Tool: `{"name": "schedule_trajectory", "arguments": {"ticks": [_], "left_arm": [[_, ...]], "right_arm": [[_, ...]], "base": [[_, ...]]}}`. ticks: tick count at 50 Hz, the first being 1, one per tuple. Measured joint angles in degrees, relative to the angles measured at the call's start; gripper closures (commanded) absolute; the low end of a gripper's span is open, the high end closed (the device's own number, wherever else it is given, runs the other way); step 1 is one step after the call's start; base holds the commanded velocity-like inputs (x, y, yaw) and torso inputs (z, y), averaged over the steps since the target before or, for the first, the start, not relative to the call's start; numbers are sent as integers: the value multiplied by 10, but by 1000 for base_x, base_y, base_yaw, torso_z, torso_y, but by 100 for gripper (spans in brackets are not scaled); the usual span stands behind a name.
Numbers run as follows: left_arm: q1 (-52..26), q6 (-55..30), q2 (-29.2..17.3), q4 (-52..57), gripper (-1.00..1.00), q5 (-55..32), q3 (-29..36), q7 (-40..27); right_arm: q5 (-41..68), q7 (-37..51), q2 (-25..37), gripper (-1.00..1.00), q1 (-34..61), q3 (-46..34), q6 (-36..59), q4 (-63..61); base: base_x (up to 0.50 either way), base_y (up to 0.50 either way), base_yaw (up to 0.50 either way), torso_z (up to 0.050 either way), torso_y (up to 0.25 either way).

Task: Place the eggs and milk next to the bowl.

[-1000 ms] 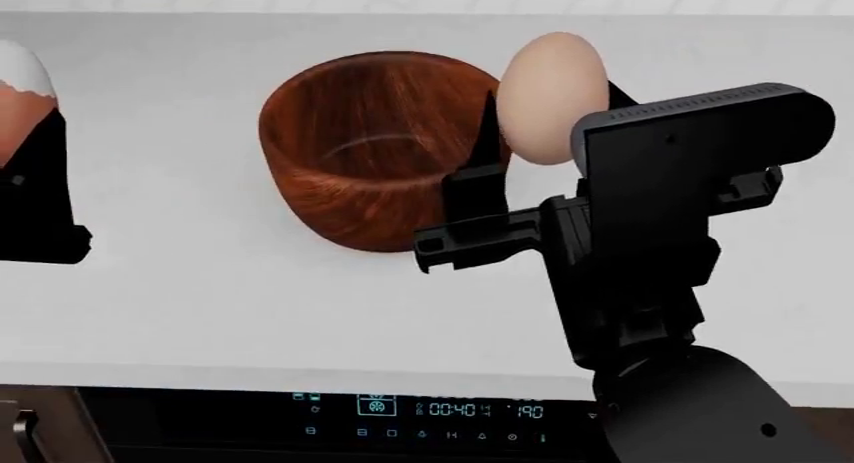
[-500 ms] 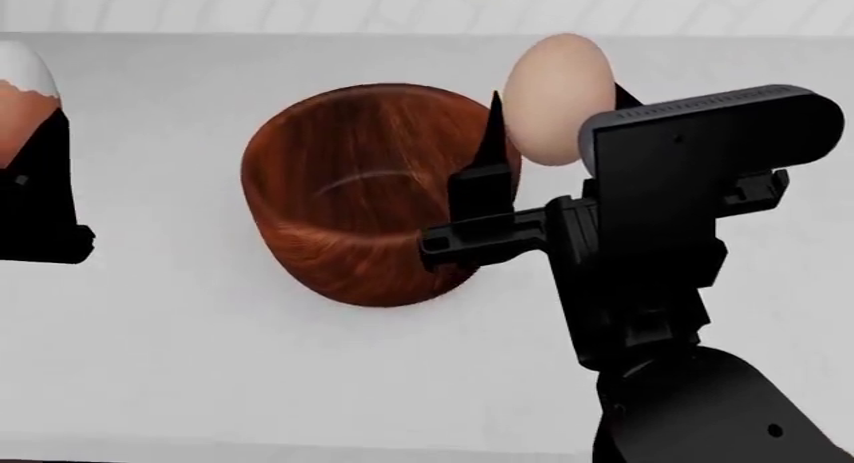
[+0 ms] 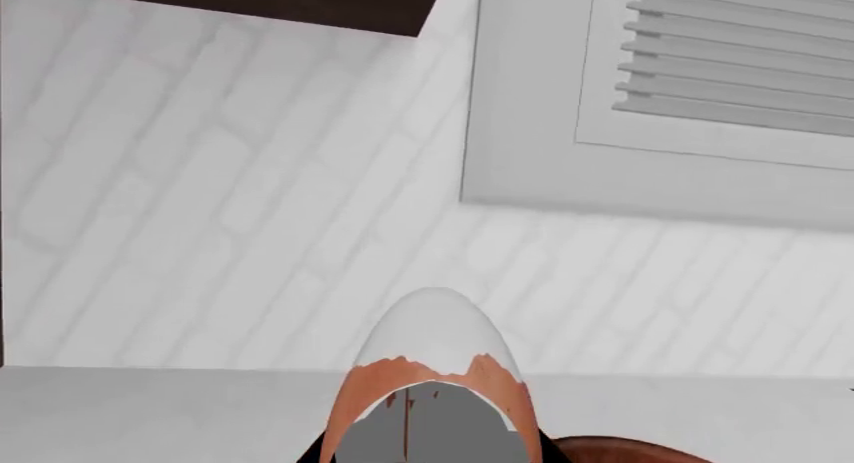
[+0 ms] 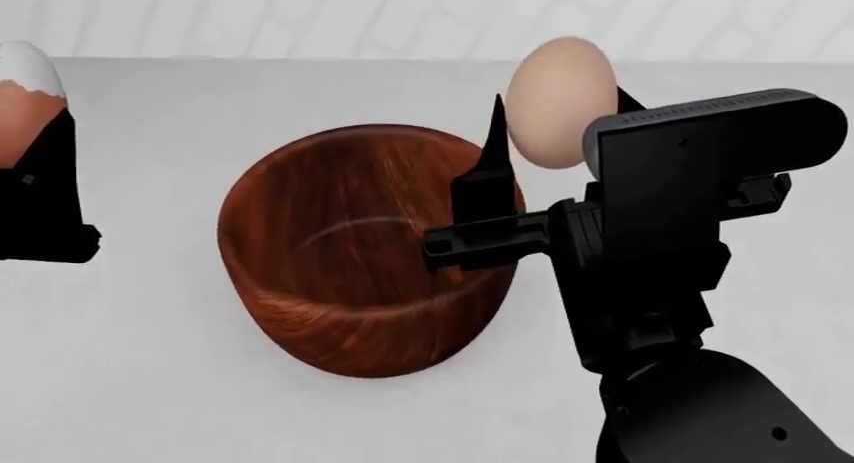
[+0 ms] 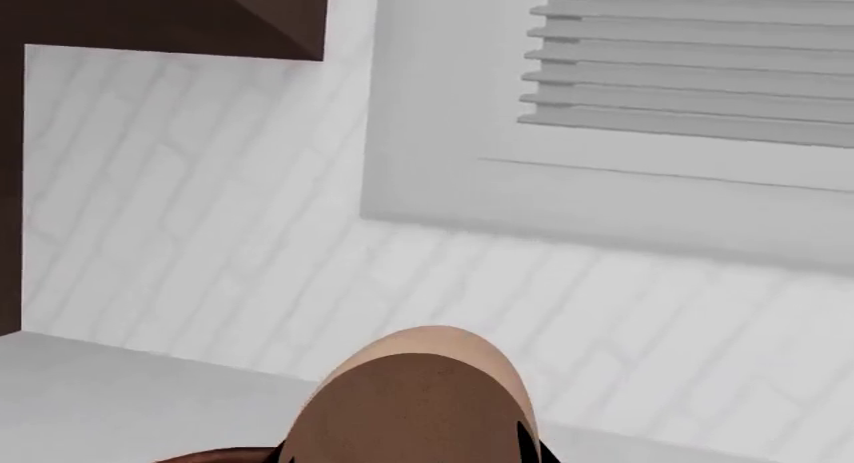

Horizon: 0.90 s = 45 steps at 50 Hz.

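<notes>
The wooden bowl (image 4: pixel 367 248) stands on the white counter in the middle of the head view. My right gripper (image 4: pixel 554 118) is shut on the tan-pink egg (image 4: pixel 561 103), held above the counter just right of the bowl's rim; the same egg (image 5: pixel 416 398) fills the near part of the right wrist view. At the far left, my left gripper (image 4: pixel 34 133) is shut on the reddish-brown egg (image 4: pixel 27 93) with the pale tip, well left of the bowl; this egg (image 3: pixel 434 383) shows close up in the left wrist view. The milk is out of view.
The white counter (image 4: pixel 147 343) runs back to a white brick wall (image 4: pixel 334 18). The wrist views show that wall (image 3: pixel 200 213), a white louvred panel (image 3: pixel 721 63) and a dark cabinet edge (image 5: pixel 160 13) above. My right arm (image 4: pixel 681 283) blocks the counter right of the bowl.
The view has moved forward: the bowl has slid down and grown larger in the picture, and the oven panel at the bottom has left the frame. Both grippers keep their eggs.
</notes>
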Motion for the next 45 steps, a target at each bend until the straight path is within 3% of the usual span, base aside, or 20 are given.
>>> {"name": "schedule_trajectory", "arguments": {"ticks": [24,45], "left_arm": [[2,-14,-9,1,100,-15,3,-1],[-4,-156,-73,22,100,-157,-9,-36]], "right_arm": [[3,-2,0,100,2,-3,-4,3],[5,-3,2,100,-3,-3,-11,3]], "base": [[75,0,0,0,0],[0,0,0,0,0]]}}
